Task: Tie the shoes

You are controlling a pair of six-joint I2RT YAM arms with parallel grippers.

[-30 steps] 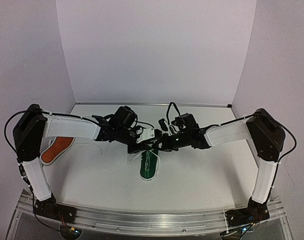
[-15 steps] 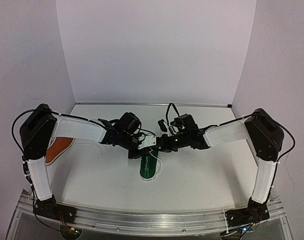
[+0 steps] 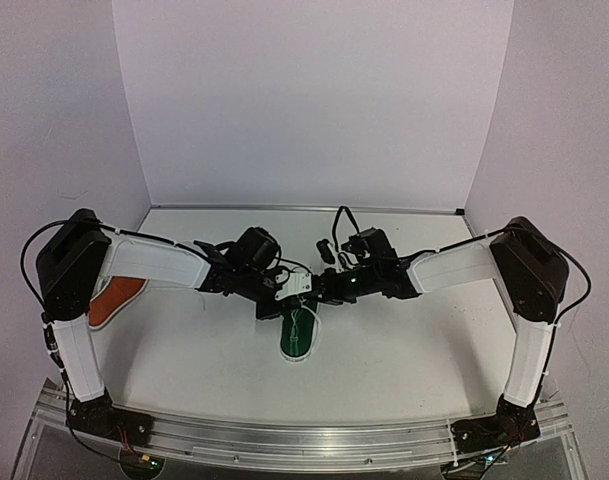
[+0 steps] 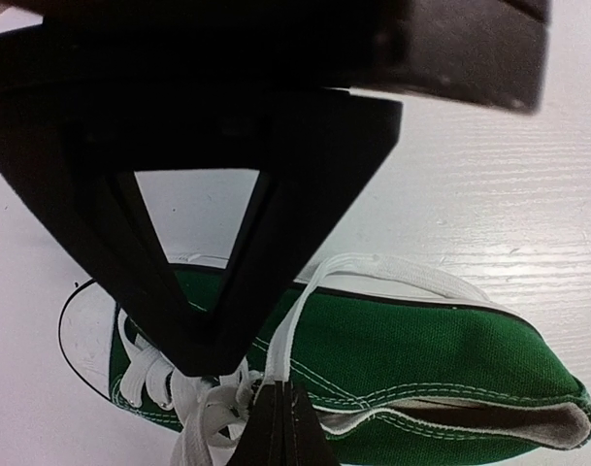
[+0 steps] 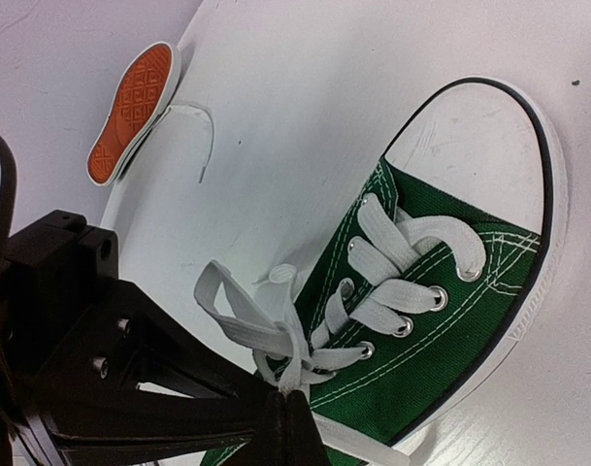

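Note:
The dark green shoe (image 3: 298, 338) lies mid-table, heel toward the near edge, with both grippers meeting over its laces. In the left wrist view the green shoe (image 4: 421, 354) stands on its sole. My left gripper (image 4: 281, 384) is shut on a white lace strand (image 4: 300, 306) that runs up over the sole rim. In the right wrist view my right gripper (image 5: 295, 393) is shut on the lace loop (image 5: 242, 311) by the top eyelets of the green shoe (image 5: 450, 311). The orange-red shoe (image 3: 109, 300) lies at the left, partly behind the left arm.
The orange-red shoe (image 5: 135, 112) shows its sole, with a loose white lace (image 5: 203, 131) trailing on the table. White walls close the back and both sides. An aluminium rail (image 3: 304, 440) runs along the near edge between the arm bases.
My left arm stayed over the green shoe, moving only a little. The right gripper stayed shut on the loop, hardly moving.

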